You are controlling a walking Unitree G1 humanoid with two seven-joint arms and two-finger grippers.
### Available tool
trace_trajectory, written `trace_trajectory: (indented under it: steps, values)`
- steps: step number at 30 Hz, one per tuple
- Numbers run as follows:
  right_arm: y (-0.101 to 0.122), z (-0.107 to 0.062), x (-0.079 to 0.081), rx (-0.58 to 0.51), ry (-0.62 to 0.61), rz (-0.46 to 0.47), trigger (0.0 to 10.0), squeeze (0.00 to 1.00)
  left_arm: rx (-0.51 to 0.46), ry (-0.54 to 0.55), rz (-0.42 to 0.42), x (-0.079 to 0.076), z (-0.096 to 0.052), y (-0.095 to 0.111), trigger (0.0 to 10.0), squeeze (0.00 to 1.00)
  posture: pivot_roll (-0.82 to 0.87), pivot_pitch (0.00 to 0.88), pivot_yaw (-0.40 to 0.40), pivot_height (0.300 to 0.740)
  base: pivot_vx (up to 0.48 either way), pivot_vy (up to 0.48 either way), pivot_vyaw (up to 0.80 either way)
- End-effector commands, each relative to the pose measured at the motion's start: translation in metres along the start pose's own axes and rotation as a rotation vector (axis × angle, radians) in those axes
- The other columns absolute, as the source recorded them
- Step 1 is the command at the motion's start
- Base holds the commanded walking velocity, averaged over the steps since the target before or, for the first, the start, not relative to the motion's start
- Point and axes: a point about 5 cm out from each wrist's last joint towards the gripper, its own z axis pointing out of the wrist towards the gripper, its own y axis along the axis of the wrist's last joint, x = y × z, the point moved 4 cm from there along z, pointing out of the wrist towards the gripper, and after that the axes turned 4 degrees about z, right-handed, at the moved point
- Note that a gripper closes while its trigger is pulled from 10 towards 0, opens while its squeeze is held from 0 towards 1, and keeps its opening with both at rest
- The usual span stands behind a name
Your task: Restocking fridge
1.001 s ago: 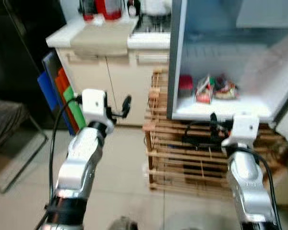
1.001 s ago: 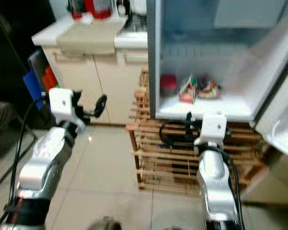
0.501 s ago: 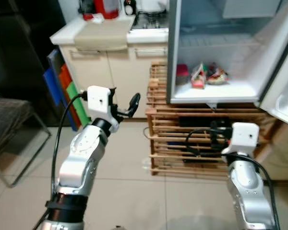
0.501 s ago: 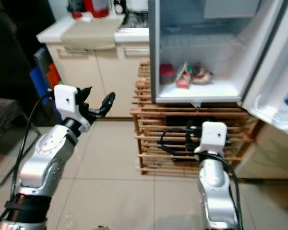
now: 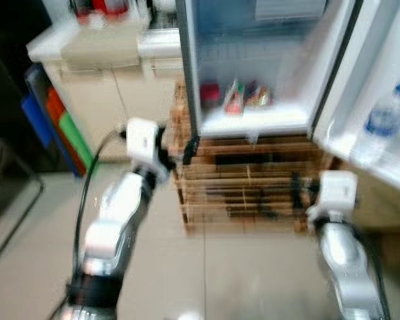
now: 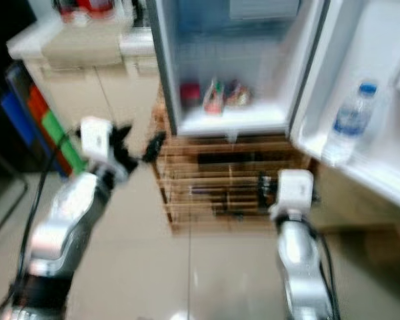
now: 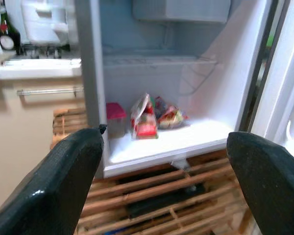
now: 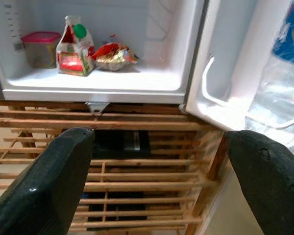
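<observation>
1. Fridge (image 7: 152,73) stands open on a slatted wooden rack (image 8: 137,166), beside a pale counter (image 5: 87,50).
2. Its shelf holds a pink-lidded tub (image 8: 39,49), a red-and-green carton (image 8: 74,46) and a foil packet (image 8: 112,56); their print is unreadable.
3. Door pocket carries a blue-labelled water bottle (image 6: 350,127).
4. Left end effector (image 7: 161,161) and right end effector (image 8: 157,161) both hang spread, empty, before the fridge.

- A home kitchen: a small fridge (image 7: 152,73) stands open on a wooden rack (image 8: 137,171), with snack packs (image 8: 73,46) and a pink-lidded tub (image 8: 39,48) inside.
- A water bottle (image 6: 350,123) sits in the door shelf.
- Cream cabinets (image 5: 113,100) carry a counter (a stove (image 7: 44,51) and dark bottle (image 7: 6,36) on it).
- Tiled floor (image 5: 220,280).
</observation>
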Motion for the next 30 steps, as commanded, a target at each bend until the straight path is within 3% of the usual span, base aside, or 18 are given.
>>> trace_trajectory:
  steps: [1, 7, 9, 10, 11, 14, 17, 18, 19, 21, 22, 25, 26, 28, 30]
  values:
    - [0.002, 0.000, -0.003, -0.006, -0.003, -0.002, 10.0, 0.00, -0.012, -0.006, -0.001, -0.002, 0.001, 0.003, 10.0, 0.00, -0.12, 0.000, 0.097, 0.740, 0.000, -0.428, 0.00]
    - [-0.018, -0.007, 0.011, 0.089, 0.147, -0.043, 10.0, 0.00, -0.006, -0.007, -0.005, -0.003, 0.002, 0.000, 10.0, 0.00, -0.13, 0.000, 0.103, 0.740, 0.089, -0.416, 0.00]
    - [-0.036, -0.015, 0.013, 0.180, 0.209, -0.054, 10.0, 0.00, 0.030, 0.005, 0.024, -0.001, 0.003, -0.007, 10.0, 0.00, -0.14, 0.000, 0.103, 0.740, 0.339, -0.332, 0.00]
    - [-0.057, -0.022, 0.005, 0.281, 0.207, -0.086, 10.0, 0.00, 0.072, 0.018, 0.034, 0.003, 0.003, -0.015, 10.0, 0.00, -0.14, 0.000, 0.102, 0.740, 0.000, 0.000, 0.00]
    - [-0.057, -0.022, 0.005, 0.281, 0.207, -0.086, 10.0, 0.00, 0.072, 0.018, 0.034, 0.003, 0.003, -0.015, 10.0, 0.00, -0.14, 0.000, 0.102, 0.740, 0.000, 0.000, 0.00]
    - [-0.115, -0.047, -0.037, 0.572, 0.085, -0.123, 10.0, 0.00, 0.259, 0.028, 0.082, 0.011, 0.003, -0.050, 10.0, 0.00, -0.14, 0.000, 0.102, 0.740, 0.000, 0.000, 0.00]
    - [-0.144, -0.062, -0.072, 0.724, -0.064, -0.139, 10.0, 0.00, 0.456, 0.053, 0.080, 0.024, -0.001, -0.081, 10.0, 0.00, -0.14, 0.000, 0.098, 0.740, 0.000, 0.000, 0.00]
    - [-0.144, -0.062, -0.072, 0.724, -0.064, -0.139, 10.0, 0.00, 0.456, 0.053, 0.080, 0.024, -0.001, -0.081, 10.0, 0.00, -0.14, 0.000, 0.098, 0.740, 0.000, 0.000, 0.00]
    - [-0.148, -0.065, -0.086, 0.747, -0.130, -0.145, 10.0, 0.00, 0.514, 0.059, 0.078, 0.028, -0.003, -0.090, 10.0, 0.00, -0.14, 0.000, 0.100, 0.740, 0.000, 0.000, 0.00]
    - [-0.146, -0.067, -0.123, 0.751, -0.300, -0.209, 10.0, 0.00, 0.567, 0.058, 0.085, 0.033, -0.005, -0.099, 10.0, 0.00, -0.15, 0.000, 0.108, 0.740, 0.000, 0.000, 0.00]
    - [-0.146, -0.067, -0.123, 0.751, -0.300, -0.209, 10.0, 0.00, 0.567, 0.058, 0.085, 0.033, -0.005, -0.099, 10.0, 0.00, -0.15, 0.000, 0.108, 0.740, 0.000, 0.000, 0.00]
    - [-0.107, -0.047, -0.171, 0.616, -0.509, -0.364, 10.0, 0.00, 0.647, 0.012, 0.116, 0.031, -0.008, -0.116, 10.0, 0.00, -0.15, 0.000, 0.117, 0.740, 0.000, 0.000, 0.00]
    - [-0.107, -0.047, -0.171, 0.616, -0.509, -0.364, 10.0, 0.00, 0.647, 0.012, 0.116, 0.031, -0.008, -0.116, 10.0, 0.00, -0.15, 0.000, 0.117, 0.740, 0.000, 0.000, 0.00]
    - [-0.081, -0.031, -0.185, 0.517, -0.576, -0.422, 10.0, 0.00, 0.713, -0.010, 0.142, 0.029, -0.015, -0.130, 10.0, 0.00, -0.15, 0.000, 0.120, 0.740, 0.000, 0.000, 0.00]
    - [-0.052, -0.012, -0.200, 0.430, -0.637, -0.494, 10.0, 0.00, 0.841, -0.046, 0.174, 0.026, -0.033, -0.160, 10.0, 0.00, -0.15, 0.000, 0.117, 0.740, 0.000, 0.000, 0.00]
